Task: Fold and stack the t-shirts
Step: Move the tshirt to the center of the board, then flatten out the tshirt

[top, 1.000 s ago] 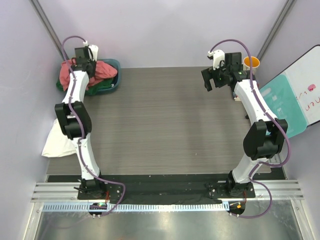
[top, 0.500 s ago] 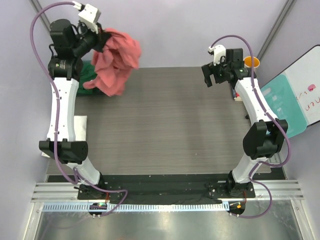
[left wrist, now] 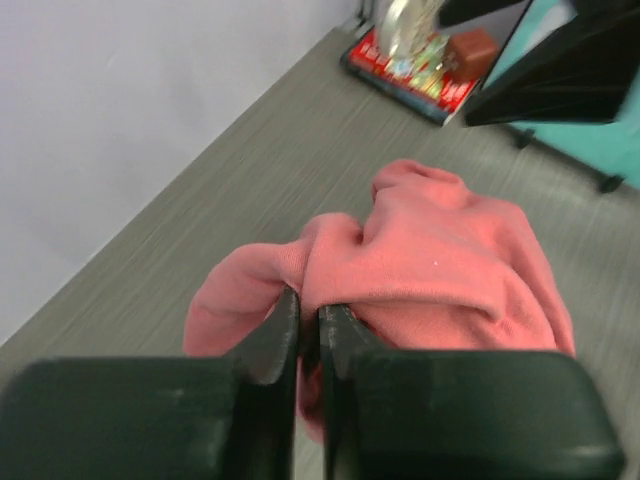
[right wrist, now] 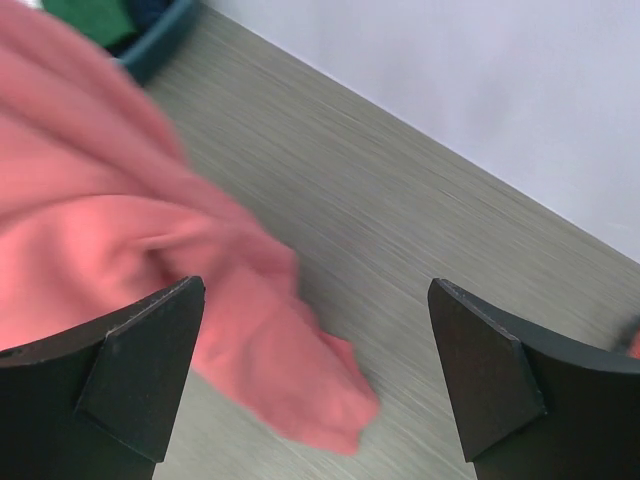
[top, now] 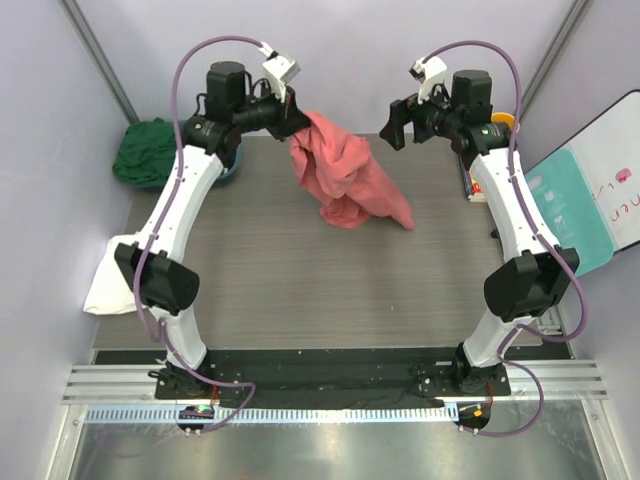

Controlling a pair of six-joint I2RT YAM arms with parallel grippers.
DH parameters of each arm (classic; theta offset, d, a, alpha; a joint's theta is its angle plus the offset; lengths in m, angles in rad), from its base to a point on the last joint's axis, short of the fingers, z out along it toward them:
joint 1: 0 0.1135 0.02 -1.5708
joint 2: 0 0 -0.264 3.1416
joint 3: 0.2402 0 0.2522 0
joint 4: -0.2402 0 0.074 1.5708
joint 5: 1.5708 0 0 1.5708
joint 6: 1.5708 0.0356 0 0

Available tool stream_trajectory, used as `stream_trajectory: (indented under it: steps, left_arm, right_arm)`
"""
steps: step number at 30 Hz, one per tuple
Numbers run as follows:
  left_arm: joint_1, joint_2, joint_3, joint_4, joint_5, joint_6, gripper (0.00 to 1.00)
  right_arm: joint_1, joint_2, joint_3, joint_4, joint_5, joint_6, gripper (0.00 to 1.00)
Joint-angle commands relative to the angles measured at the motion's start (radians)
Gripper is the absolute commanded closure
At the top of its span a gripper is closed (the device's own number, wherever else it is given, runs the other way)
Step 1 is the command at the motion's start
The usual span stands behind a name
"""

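Currently the coral-red t-shirt (top: 345, 175) hangs in the air over the far part of the desk (top: 300, 290), at about 12 o'clock in the overhead view. The left jaws are closed tight on a fold at its top. The left arm (top: 185, 200) reaches up and across from its base at 7 o'clock to hold it there. In the left wrist view the 2 black fingers (left wrist: 270, 340) meet on bunched cloth, and the rest of the coral-red t-shirt (left wrist: 440, 250) billows out beyond them. Its lower end droops toward the desk; whether it touches the surface I cannot tell. The right jaws stand wide open at about 1 o'clock, raised on the right arm (top: 510, 200), facing the cloth and gripping nothing. In the right wrist view the coral-red t-shirt (right wrist: 100, 200) shows as a blur beyond the left finger (right wrist: 130, 370), apart from both fingers. The dark green t-shirt (top: 150, 152) lies bunched at 10 o'clock in a teal tub (right wrist: 165, 42). The white t-shirt (top: 105, 290) lies at 9 o'clock on the desk's left edge, beside the left arm's elbow. An orange cup (top: 503, 121) peeks out behind the right arm at 2 o'clock, and a white and teal board (top: 590, 200) leans at 3 o'clock.
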Motion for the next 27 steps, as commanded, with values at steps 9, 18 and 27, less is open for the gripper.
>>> stream_trajectory:
  steps: [9, 18, 27]
  left_arm:
    - [-0.002, -0.035, -0.138, 0.030, -0.019, 0.149, 0.00]
    - [-0.044, -0.090, -0.378, -0.060, -0.131, 0.459, 0.00]
    - [-0.051, -0.139, -0.661, 0.179, -0.508, 0.414, 0.00]
  right_arm:
    - [0.061, -0.049, -0.056, 0.001, 0.017, -0.028, 0.00]
    - [0.044, 0.023, -0.225, 0.002, 0.154, -0.112, 0.00]
    - [0.186, 0.023, -0.298, 0.034, 0.206, -0.273, 0.00]
